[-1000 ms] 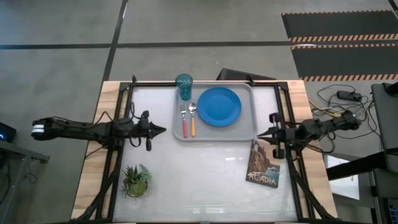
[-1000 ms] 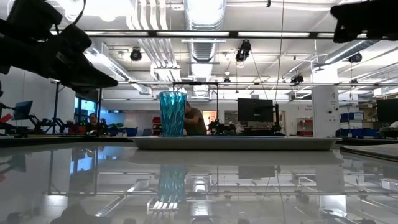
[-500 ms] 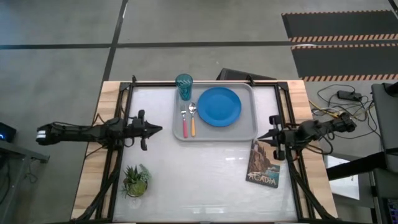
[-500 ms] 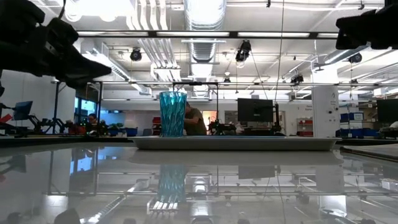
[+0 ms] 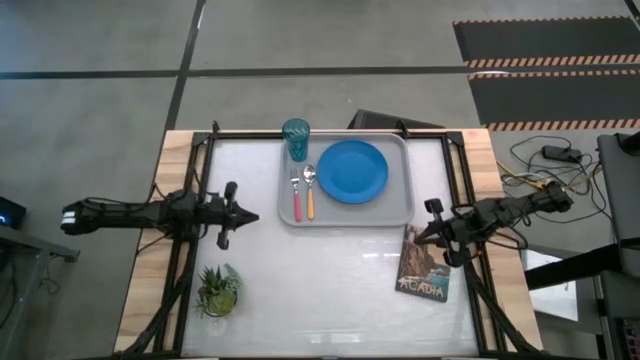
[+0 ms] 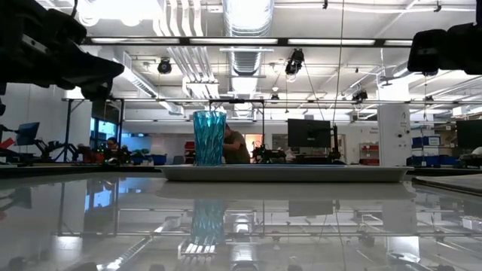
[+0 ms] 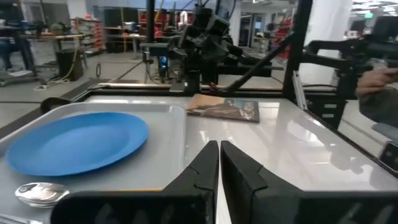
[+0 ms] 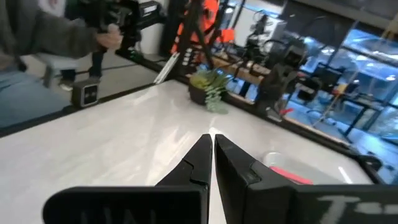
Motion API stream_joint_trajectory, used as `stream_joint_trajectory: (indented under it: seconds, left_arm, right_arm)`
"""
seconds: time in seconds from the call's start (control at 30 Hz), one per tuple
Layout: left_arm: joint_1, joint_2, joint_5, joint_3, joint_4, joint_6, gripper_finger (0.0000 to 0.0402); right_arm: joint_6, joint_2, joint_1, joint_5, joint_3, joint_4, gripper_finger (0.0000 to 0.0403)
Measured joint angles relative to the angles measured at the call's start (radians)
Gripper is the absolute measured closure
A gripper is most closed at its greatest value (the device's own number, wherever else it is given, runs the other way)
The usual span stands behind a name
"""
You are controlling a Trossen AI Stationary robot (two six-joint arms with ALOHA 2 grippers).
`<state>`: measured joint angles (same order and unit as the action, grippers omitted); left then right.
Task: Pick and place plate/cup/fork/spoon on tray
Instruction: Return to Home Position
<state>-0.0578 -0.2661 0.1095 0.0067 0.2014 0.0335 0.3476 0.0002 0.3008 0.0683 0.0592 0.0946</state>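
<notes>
Left gripper (image 5: 252, 215) pinched together, holding nothing, over bare table (image 5: 320, 285), tray (image 5: 396, 208) just past its tips carrying cup (image 5: 296, 137), fork (image 5: 296, 196), spoon (image 5: 310, 190), plate (image 5: 352, 171), right gripper (image 5: 420, 236) beyond the tray, pinched together, empty, above the Acadia book (image 5: 424, 268).

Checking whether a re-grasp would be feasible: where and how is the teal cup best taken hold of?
Probably across its side wall below the rim, with the left hand coming from the table's left. The cup stands upright at the tray's far left corner; that side is open, while the plate sits to its right and the fork and spoon lie in front.
</notes>
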Motion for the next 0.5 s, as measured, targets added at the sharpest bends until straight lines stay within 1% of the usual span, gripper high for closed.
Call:
stream_joint_trajectory:
  seconds: [0.1,0.17,0.27,0.5]
  left_arm:
    - [0.0,0.003,-0.031,0.0,0.0,0.009,0.0402]
    - [0.0,-0.001,-0.066,-0.001,0.0,0.01,0.0402]
    - [-0.001,-0.017,-0.069,-0.001,-0.001,0.01,0.0402]
    - [-0.001,-0.058,-0.071,-0.002,-0.001,0.011,0.0402]
  right_arm:
    - [-0.035,0.0,0.0,-0.03,-0.011,-0.027,0.0394]
    - [-0.081,0.001,0.0,-0.09,-0.012,-0.028,0.0394]
    - [-0.143,0.003,-0.001,-0.187,-0.011,-0.03,0.0394]
    - [-0.139,0.002,0.0,-0.2,-0.011,-0.034,0.0394]
